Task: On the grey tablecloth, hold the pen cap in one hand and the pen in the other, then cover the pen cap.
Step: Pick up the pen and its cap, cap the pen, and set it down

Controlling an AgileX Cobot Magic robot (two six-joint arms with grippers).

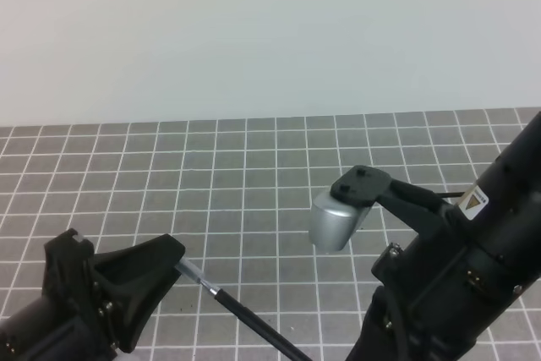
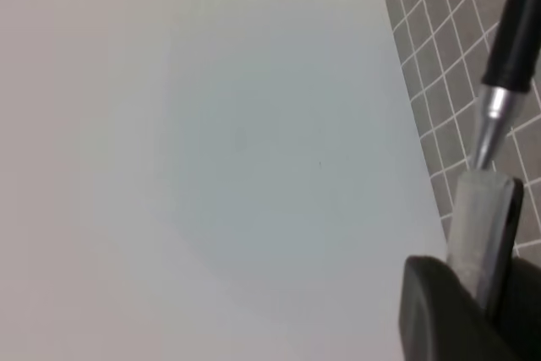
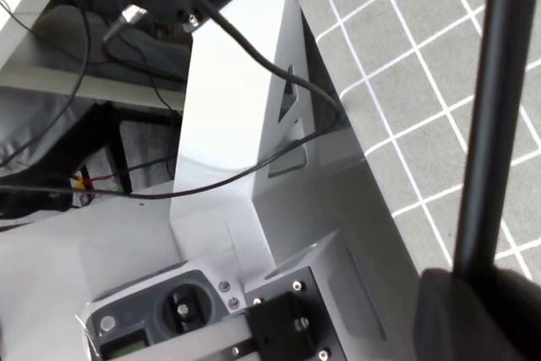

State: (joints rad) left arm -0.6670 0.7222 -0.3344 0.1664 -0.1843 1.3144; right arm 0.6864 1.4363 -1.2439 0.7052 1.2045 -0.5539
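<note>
The pen hangs slanted above the grey tablecloth, low in the exterior view. Its silvery tip points up-left into the closed fingertips of my left gripper. In the left wrist view the pen comes down from the top right and its tip meets the open end of the pale pen cap held in the fingers. The pen cap can be made out between them. My right gripper is shut on the rear of the pen shaft; it lies below the exterior frame.
A pale wall rises behind the cloth's far edge. The right arm's silver wrist camera housing hangs over the middle right. The right wrist view shows a white stand with black cables beside the cloth.
</note>
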